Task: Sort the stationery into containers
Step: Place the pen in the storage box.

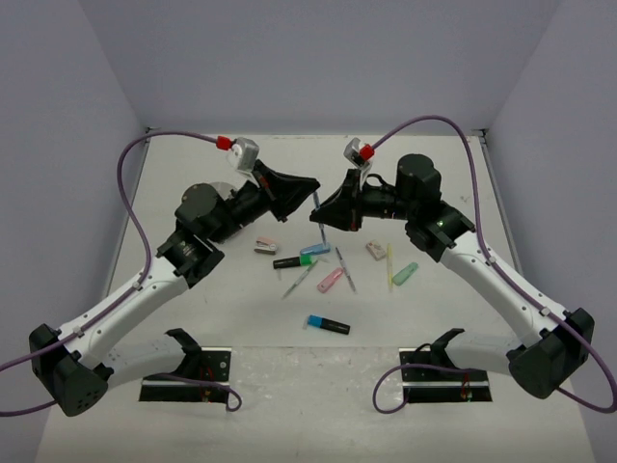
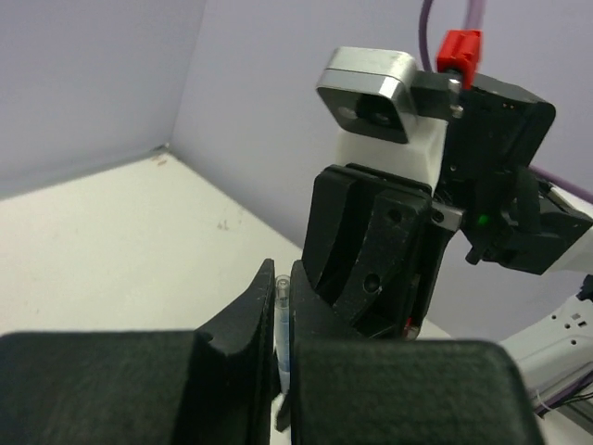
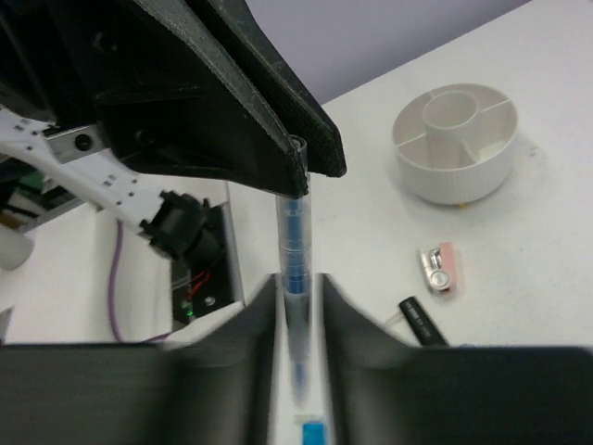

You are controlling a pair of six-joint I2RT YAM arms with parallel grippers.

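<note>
Pen [image 3: 292,222] end pinched in left claw [image 2: 281,287], shaft between right claw [image 3: 296,287] fingers.

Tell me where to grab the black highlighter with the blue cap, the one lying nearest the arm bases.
Grip the highlighter at the middle of its black barrel. Come straight down from above, with the jaws closing across its narrow width. It lies flat and alone on the table, so both long sides look free.
</note>
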